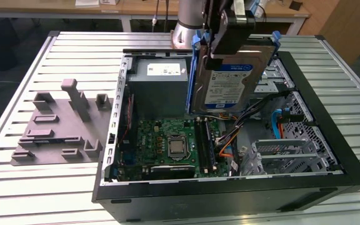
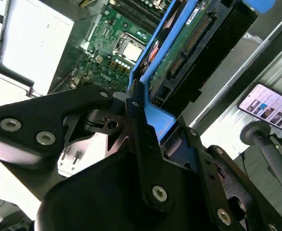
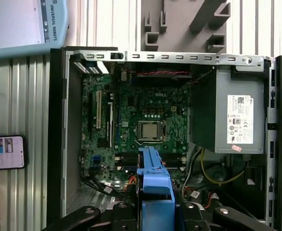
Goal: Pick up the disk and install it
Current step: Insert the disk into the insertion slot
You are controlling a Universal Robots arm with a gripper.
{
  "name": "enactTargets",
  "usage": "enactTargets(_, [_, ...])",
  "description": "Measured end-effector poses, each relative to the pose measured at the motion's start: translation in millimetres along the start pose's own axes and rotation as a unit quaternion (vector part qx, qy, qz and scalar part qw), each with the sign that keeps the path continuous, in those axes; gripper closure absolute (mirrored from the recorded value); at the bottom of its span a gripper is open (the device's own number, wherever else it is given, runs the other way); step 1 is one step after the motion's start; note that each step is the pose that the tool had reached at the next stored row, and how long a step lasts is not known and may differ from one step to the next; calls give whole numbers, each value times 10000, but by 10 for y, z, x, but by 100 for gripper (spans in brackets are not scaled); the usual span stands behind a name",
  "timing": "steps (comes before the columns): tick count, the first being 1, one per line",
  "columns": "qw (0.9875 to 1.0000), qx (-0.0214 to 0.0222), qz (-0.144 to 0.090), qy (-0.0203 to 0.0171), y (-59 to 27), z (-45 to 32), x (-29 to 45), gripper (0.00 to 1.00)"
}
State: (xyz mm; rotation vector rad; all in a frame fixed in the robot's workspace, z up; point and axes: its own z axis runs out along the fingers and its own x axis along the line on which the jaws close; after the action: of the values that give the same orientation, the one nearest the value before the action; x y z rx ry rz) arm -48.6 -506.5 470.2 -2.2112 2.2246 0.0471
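The gripper's [image 2: 148, 122] black linkage sits closest to the lens in the second wrist view. Its fingers [image 2: 142, 144] are clamped on the blue rail frame of the disk [image 2: 189, 45], whose green circuit-board side faces this camera. In the exterior view the gripper [image 1: 230, 44] holds the disk [image 1: 230, 84] aloft over the open computer case [image 1: 230, 194]. The disk stands nearly on edge with its white-and-blue label turned toward the viewer (the lower edge hangs above the memory slots and wiring, apart from them as far as can be told). Just beside it, on the exterior view's left, is the grey power supply [image 1: 161, 86]; below lie the green motherboard [image 1: 161, 140] and its processor [image 1: 176, 146]. A tangle of orange and dark cables [image 1: 227, 143] crowds the space under the disk, and a perforated metal drive cage [image 1: 289, 152] stands on the exterior view's right. The case rests on a slatted table [image 1: 36, 197], with a grey fixture plate [image 1: 55, 131] of raised blocks beside it. In the first wrist view the disk [image 3: 154, 178], seen by its blue frame, juts over the motherboard [image 3: 131, 120], and a phone [image 3: 4, 152] lies on the slats outside the case.
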Motion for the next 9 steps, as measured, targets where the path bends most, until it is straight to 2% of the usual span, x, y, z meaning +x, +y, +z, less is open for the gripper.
enactTargets(9, [10000, 0, 0, -1, -33, 42, 287, 64])
